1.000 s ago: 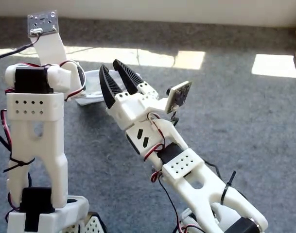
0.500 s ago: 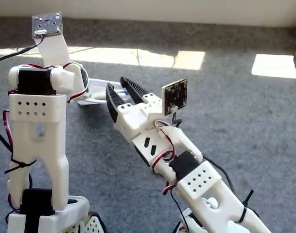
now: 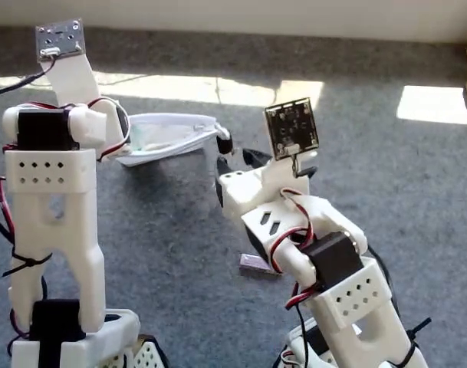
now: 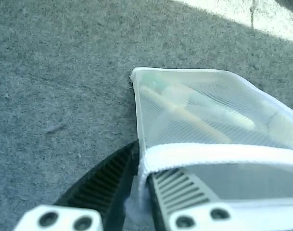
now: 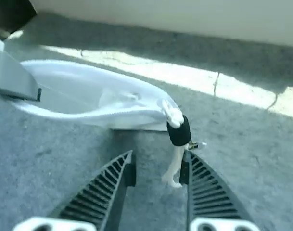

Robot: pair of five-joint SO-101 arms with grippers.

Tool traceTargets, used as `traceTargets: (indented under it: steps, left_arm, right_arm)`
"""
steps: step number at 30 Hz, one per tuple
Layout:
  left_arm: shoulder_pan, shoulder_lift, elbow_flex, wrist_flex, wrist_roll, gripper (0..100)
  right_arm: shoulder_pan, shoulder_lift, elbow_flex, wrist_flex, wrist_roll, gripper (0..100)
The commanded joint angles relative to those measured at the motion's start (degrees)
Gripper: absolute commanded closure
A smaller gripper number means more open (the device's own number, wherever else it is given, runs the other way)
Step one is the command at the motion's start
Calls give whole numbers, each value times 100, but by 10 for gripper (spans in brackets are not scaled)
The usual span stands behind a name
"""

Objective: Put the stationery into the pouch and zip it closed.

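- Two holds matter here. The left gripper [image 4: 141,166] is pinched on one end seam of the pouch [image 4: 218,120]. The right gripper [image 5: 158,161] stands spread, with one jaw on either side of the white cord [image 5: 174,168] that hangs from the black zipper pull [image 5: 178,131].
- The pouch hangs above the grey carpet [image 3: 386,169] between the two arms, held up at the clamped end. Its zipper pull sits at the end nearest the right gripper.
- Made of white mesh and thin fabric, the pouch looks light and limp. It would likely fold, sag or drag along rather than resist a tug. The clamp at the far end is what should give the zipper something to run against.
- Pens [image 4: 199,113] show through the mesh, lying lengthwise. They probably lend the pouch a little stiffness, and one could block the slider if its end pokes up at the mouth.
- The best place to take hold for closing is judged to be the black pull itself, which is small and firm. The cord is thin and soft, and may slide out from between ribbed jaws.
- One small flat item [image 3: 254,263] lies on the carpet beside the right arm's base, and what it is cannot be told. If it is stationery, it looks light and low, and would need a pinch across its narrow sides.
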Motion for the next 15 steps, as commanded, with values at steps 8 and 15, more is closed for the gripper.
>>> traceTargets:
  steps: [8,15]
  left_arm:
    - [-101,-57,48,-123,-18,994]
    - [-110,-48,48,-123,-18,994]
  right_arm:
    - [66,110,-110,1604,1618,847]
    - [66,119,910,1701,2532,843]
